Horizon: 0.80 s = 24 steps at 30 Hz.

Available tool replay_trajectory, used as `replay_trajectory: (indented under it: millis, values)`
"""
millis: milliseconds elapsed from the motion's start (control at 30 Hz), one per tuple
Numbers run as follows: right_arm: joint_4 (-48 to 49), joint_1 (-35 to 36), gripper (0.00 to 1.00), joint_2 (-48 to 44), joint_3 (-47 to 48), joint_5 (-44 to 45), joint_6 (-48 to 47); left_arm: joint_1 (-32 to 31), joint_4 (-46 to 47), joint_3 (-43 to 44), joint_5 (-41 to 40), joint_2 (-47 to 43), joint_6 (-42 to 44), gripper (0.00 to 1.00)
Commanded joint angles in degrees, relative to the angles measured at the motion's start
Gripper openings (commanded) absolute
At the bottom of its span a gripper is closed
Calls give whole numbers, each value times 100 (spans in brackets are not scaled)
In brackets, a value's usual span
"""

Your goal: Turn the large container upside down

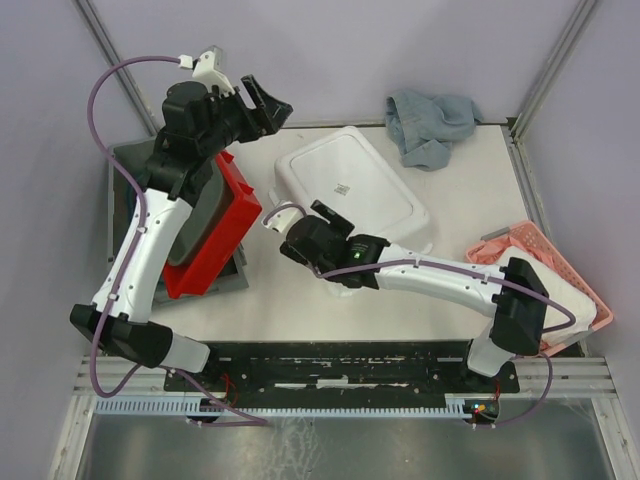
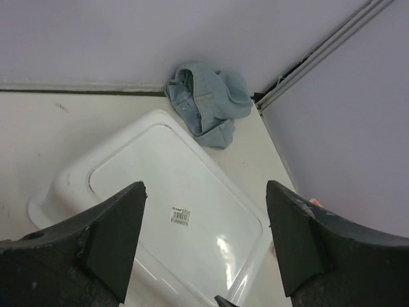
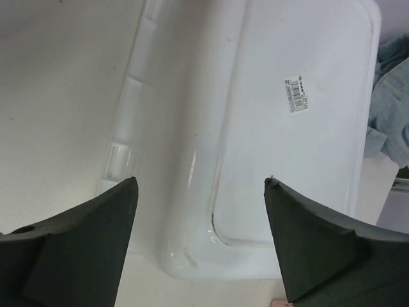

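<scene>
The large white container lies bottom up on the table, a barcode label on its flat base. It also shows in the left wrist view and in the right wrist view. My left gripper is open and empty, raised above the table left of the container's far end. My right gripper is open and empty, just off the container's near left corner. In the right wrist view the jaws stand wide apart with the container's corner between and beyond them, not touching it.
A blue cloth lies bunched at the back right corner. A red bin leans on a grey bin at the left. A pink basket with a white cloth sits at the right edge.
</scene>
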Motion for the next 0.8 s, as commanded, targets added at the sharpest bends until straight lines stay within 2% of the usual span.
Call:
replay_trajectory:
  millis: [0,167,233,367,400,467,600,767]
  values:
    - [-348,-24,89,-361,170,-511,860,33,93,325,-15,55,67,82]
    - [-709,-150,94,-781,320,-585,1116,-3,-3,349,174,176,-23,81]
    - [-866,-552,94,-1060,378,-812,1394,-116,-151,420,72,246,32,81]
    - [-1189,-1582,95,-1339,508,-1418,1858,-729,-613,803,-472,505,390,81]
    - [-1486,-2246,95,-1355,642,-1682,2194,-1020,-745,933,-593,680,418,81]
    - [-1571,-2662,95,-1424,642,-1927,2450,-1101,-786,927,-604,738,411,81]
    - [-1684,-3266,96,-1466,649,-2627,2844,-1162,-956,921,-787,727,518,81]
    - [-2274,-3644,96,-985,1094,-3012,3204,-1167,-1412,1115,-1505,671,801,81]
